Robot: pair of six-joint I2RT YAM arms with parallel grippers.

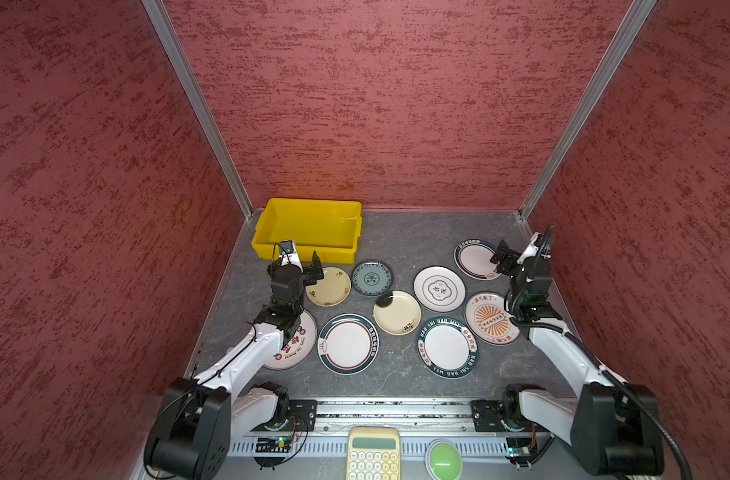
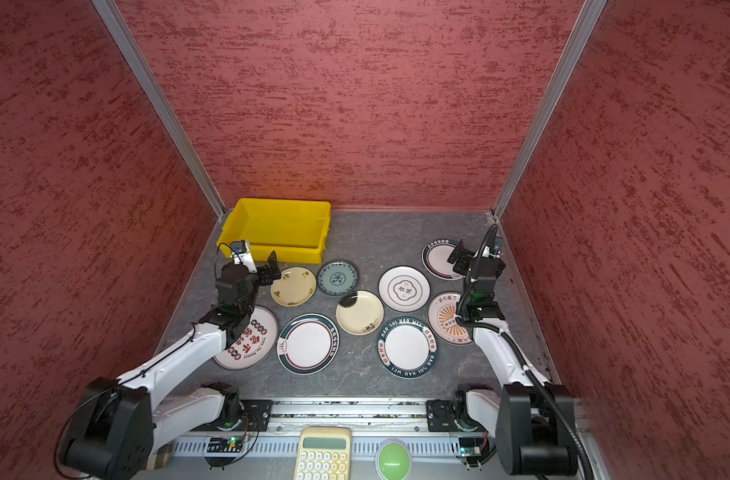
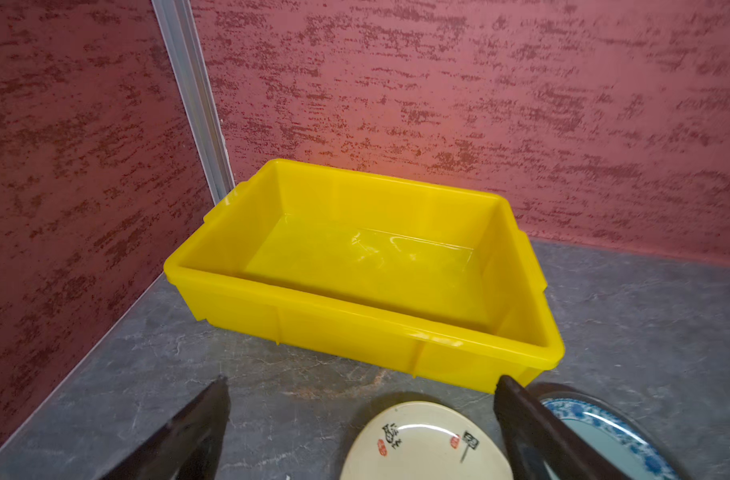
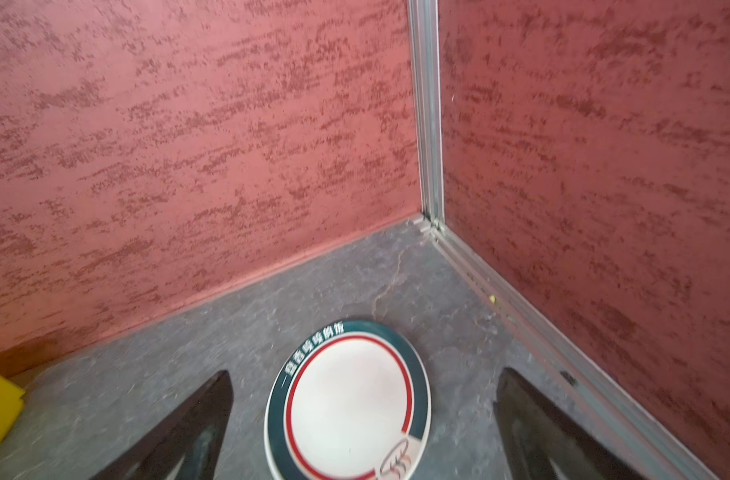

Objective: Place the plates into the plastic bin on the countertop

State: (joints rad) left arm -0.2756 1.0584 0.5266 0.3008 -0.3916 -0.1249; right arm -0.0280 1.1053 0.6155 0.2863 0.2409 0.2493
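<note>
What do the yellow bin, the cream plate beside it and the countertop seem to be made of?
Yellow bin: likely moulded plastic, glossy; it shows seams, a rolled rim and sheen.
Cream plate: glazed ceramic or melamine, cannot tell; smooth, with bright highlights and printed marks.
Countertop: stone-look, matte grey with pale veins; possibly laminate.

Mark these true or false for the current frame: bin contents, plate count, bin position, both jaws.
1. The plastic bin is empty. True.
2. Nine plates lie on the countertop. True.
3. The bin sits in the right rear corner. False: it sits in the left rear corner.
4. The left jaws clamp a cream plate. False: they stand open, holding nothing.
5. The right jaws are open near the green-rimmed plate. True.
</note>
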